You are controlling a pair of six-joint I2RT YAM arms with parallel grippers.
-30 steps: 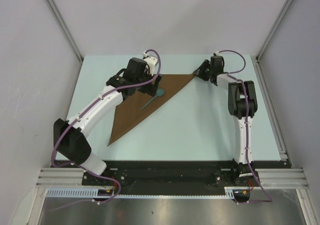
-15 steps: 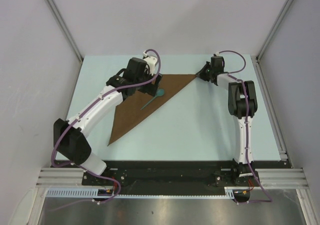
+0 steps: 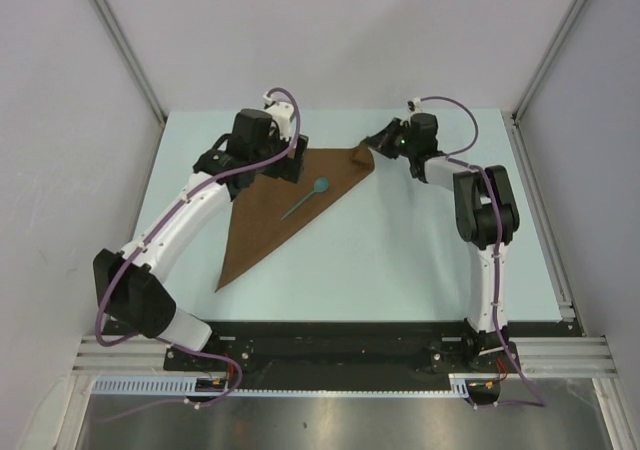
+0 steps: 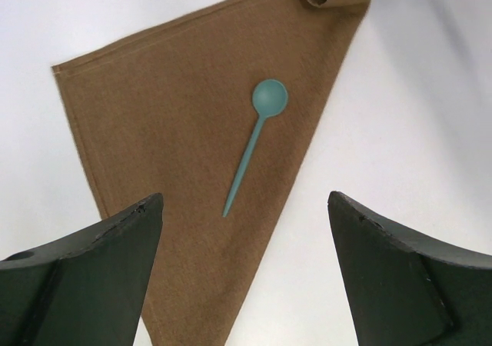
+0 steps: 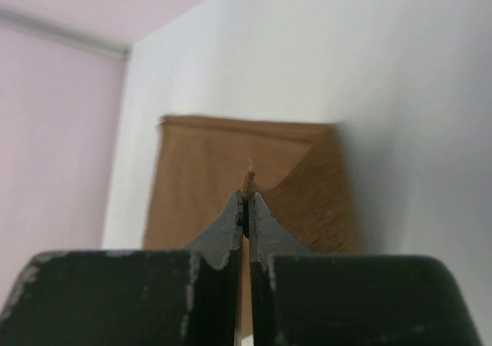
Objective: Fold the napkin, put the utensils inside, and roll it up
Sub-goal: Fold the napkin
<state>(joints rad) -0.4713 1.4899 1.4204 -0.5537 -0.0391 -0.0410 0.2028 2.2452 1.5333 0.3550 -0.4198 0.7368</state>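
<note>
The dark-brown napkin [image 3: 262, 220] lies as a triangle on the table, its long point toward the near left. A teal spoon [image 3: 306, 199] rests on it near the diagonal edge. My right gripper [image 3: 369, 149] is shut on the napkin's far-right corner, which is lifted and curled inward. In the right wrist view a tuft of cloth pokes out above the right gripper [image 5: 247, 196], with the napkin [image 5: 200, 177] spread beyond it. My left gripper [image 3: 285, 166] hovers open over the far edge. The left wrist view shows the left gripper [image 4: 244, 196] above the spoon [image 4: 254, 142] and napkin [image 4: 169, 131], holding nothing.
The pale blue table [image 3: 430, 250] is fenced by grey walls on three sides. A metal rail [image 3: 545, 230] runs along its right edge. Both arm bases sit on the black bar at the near edge [image 3: 330, 340].
My right gripper has shut on the napkin's far-right corner and drawn it left, lifting and curling it. The left arm has drifted slightly toward the far left.
</note>
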